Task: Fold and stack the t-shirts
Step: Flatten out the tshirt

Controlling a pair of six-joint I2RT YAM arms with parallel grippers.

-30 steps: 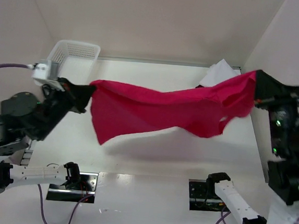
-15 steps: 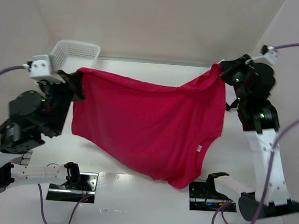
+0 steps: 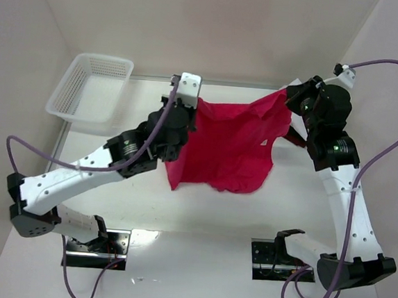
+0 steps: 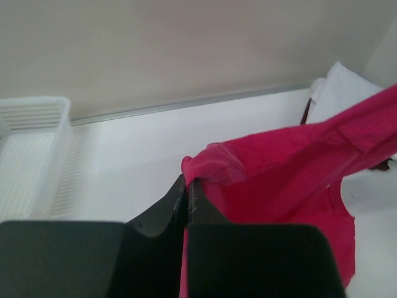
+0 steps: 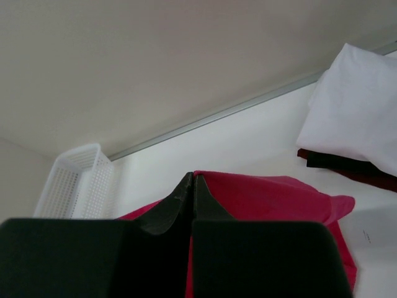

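Note:
The crimson red t-shirt (image 3: 231, 145) hangs between my two grippers over the far middle of the table, its lower part draping down. My left gripper (image 3: 194, 105) is shut on its left top edge; the left wrist view shows the cloth (image 4: 279, 180) pinched at my fingertips (image 4: 188, 182). My right gripper (image 3: 287, 95) is shut on its right top corner, seen in the right wrist view (image 5: 193, 177) with the red cloth (image 5: 267, 198). The folded white t-shirt (image 5: 353, 112) lies on the dark maroon-black one (image 5: 347, 167) at the far right.
A white mesh basket (image 3: 91, 89) stands at the far left; it also shows in the left wrist view (image 4: 28, 155) and the right wrist view (image 5: 74, 183). Walls close in the back and both sides.
My left arm has swung far to the right and forward, bringing its held edge close to the right gripper. The shirt went from spread wide to bunched narrow at the far middle.

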